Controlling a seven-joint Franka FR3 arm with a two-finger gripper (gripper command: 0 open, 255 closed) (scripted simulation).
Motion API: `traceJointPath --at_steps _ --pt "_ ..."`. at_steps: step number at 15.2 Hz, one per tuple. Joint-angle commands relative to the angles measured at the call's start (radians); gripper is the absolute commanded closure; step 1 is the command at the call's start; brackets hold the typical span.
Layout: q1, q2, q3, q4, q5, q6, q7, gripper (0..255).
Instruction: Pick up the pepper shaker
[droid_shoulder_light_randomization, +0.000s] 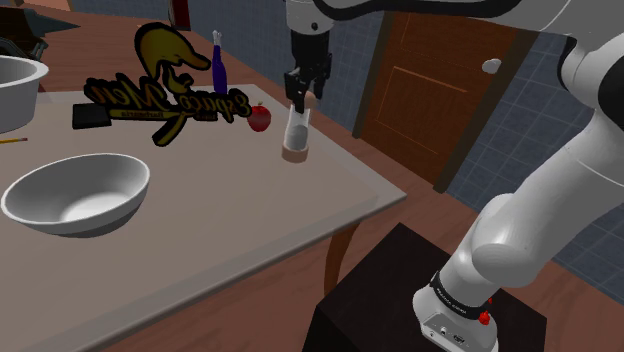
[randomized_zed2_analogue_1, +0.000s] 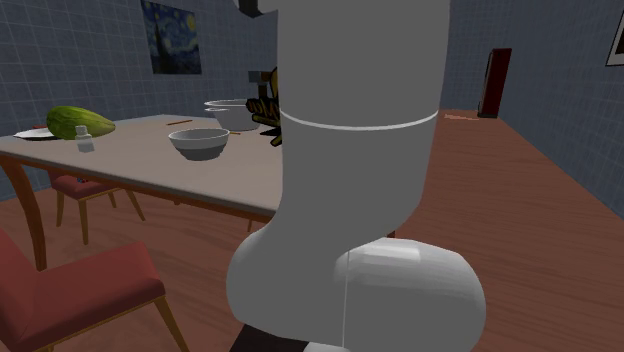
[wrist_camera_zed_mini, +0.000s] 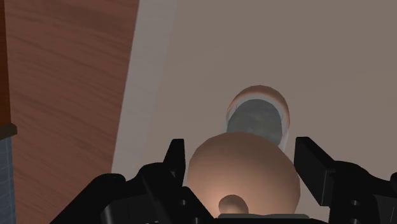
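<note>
Shoulder view first: the white arm (droid_shoulder_light_randomization: 560, 190) reaches over from its stand (droid_shoulder_light_randomization: 400, 290) and hangs the black jaws right on top of the pepper shaker (droid_shoulder_light_randomization: 295, 135). It's a clear little thing with a tan base and cap, sitting on the bench (droid_shoulder_light_randomization: 230, 220) near the far edge, on the side toward the brown door (droid_shoulder_light_randomization: 430, 80). A red apple (droid_shoulder_light_randomization: 260, 118) is just beside it, with a blue bottle (droid_shoulder_light_randomization: 218, 70) and a black-and-gold logo sign (droid_shoulder_light_randomization: 165, 95) a bit further along. A big white bowl (droid_shoulder_light_randomization: 75, 195) sits well apart toward this view's left. The second exterior view is mostly the arm up close, but past it you can see the bench with that bowl, a second bowl (randomized_zed2_analogue_1: 228, 108) behind it, a green melon-looking thing (randomized_zed2_analogue_1: 78, 122) at the far end with a small pale shaker (randomized_zed2_analogue_1: 85, 140) in front of it, and a red chair (randomized_zed2_analogue_1: 80, 285) down in front. On the back wall there's a swirly blue painting (randomized_zed2_analogue_1: 172, 38). Wrist view: the shaker's round tan cap sits between the two black fingers (wrist_camera_zed_mini: 310, 159), one on each side. The jaws look released, spread around the cap rather than squeezing it, and the shaker's base rests on the bench, not far from the edge with wooden floor (wrist_camera_zed_mini: 63, 83) beyond.
</note>
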Motion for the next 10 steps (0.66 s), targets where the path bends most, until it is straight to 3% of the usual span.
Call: traceJointPath --at_steps 1,10 --pt "-0.001 0.006 0.0 0.035 -0.002 -0.028 -0.007 255" --pt "0.0 0.039 0.007 0.169 -0.012 -0.13 -0.022 255"
